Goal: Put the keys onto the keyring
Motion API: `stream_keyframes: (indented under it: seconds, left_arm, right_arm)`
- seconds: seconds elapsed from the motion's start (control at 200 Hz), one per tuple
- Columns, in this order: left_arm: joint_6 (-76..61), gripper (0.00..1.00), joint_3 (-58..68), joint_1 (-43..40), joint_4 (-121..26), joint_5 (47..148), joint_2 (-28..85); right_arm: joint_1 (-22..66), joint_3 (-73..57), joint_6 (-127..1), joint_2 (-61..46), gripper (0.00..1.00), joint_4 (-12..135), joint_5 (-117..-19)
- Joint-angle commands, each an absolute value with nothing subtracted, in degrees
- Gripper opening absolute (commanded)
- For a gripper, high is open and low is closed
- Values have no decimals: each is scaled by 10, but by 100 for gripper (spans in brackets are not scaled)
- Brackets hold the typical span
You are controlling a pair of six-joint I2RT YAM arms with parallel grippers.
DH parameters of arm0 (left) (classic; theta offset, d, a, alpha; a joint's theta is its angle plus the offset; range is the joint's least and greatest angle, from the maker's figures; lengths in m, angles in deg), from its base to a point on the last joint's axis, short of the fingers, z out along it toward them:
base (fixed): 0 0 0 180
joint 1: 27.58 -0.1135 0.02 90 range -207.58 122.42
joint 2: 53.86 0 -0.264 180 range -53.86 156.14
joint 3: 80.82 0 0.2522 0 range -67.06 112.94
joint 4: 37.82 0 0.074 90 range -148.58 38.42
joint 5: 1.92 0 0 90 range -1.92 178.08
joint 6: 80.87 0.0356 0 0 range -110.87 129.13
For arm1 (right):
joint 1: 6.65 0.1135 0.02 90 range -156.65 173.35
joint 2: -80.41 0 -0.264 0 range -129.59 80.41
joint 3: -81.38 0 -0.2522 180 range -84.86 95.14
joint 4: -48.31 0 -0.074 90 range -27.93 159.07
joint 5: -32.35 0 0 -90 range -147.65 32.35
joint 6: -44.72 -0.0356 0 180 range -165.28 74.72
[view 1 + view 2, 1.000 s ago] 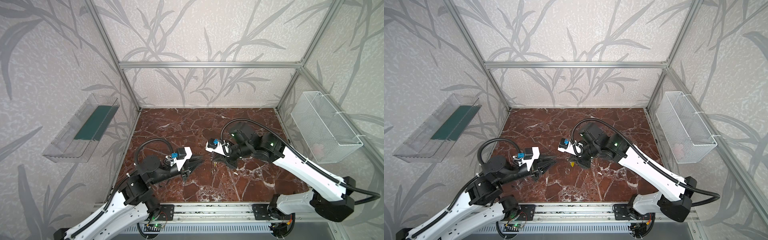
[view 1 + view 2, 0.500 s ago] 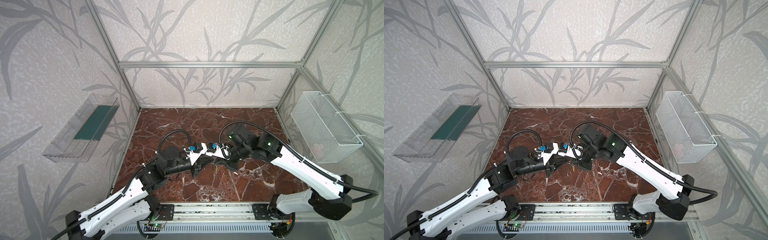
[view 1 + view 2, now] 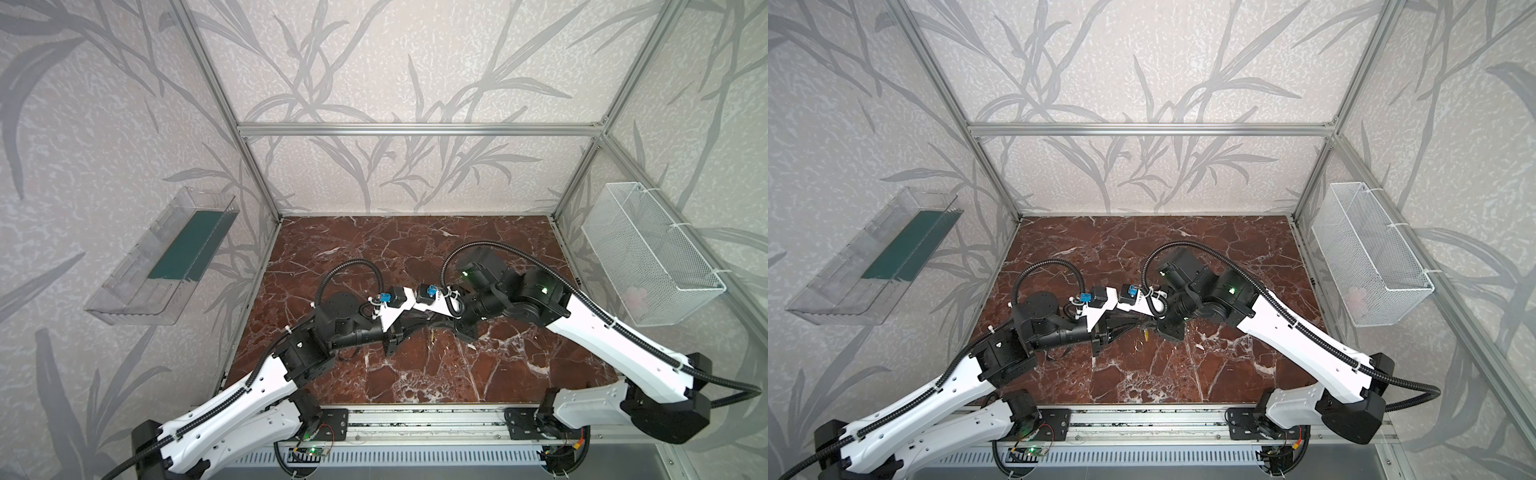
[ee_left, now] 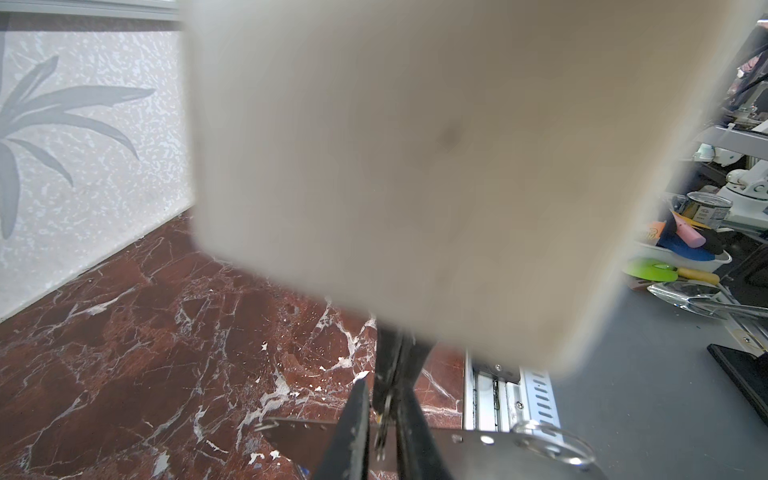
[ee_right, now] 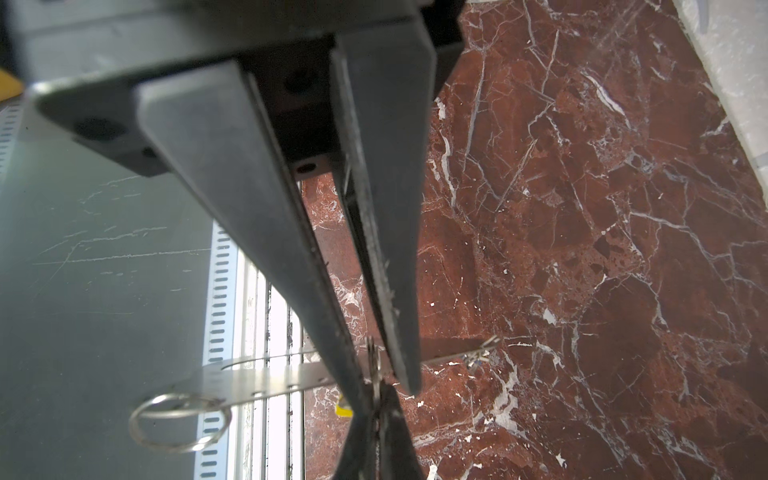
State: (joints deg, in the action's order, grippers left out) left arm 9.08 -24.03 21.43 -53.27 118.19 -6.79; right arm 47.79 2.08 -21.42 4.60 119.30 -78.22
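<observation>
Marble table (image 3: 415, 249), clear bin (image 3: 124, 307) holding green sheet (image 3: 187, 245)

Left claw (image 4: 384, 392) and right claw (image 5: 386, 388) meet at the keyring (image 5: 266, 380) above the table (image 3: 374, 249).

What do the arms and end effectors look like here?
The left arm and right arm have white shells, black joints, looping black corrugated cables and blue wrist connectors. The left end effector and right end effector have dark grey tapered fingers.
</observation>
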Motion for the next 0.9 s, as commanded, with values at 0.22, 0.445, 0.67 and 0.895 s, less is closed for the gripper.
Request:
stream_keyframes:
  seconds: [0.22,0.445,0.67,0.895]
  left_arm:
    - [89,6,-250,216,-510,1183,-69]
    - [78,0,-273,216,-457,1181,-61]
    - [72,0,-313,216,-382,1186,-75]
    - [60,0,-358,216,-310,1180,-102]
  right_arm:
    - [481,11,-216,67,0,1169,-801]
    - [481,-11,-228,87,0,1139,-786]
    - [480,-100,-275,159,7,1030,-730]
    - [479,-282,-349,266,14,818,-737]
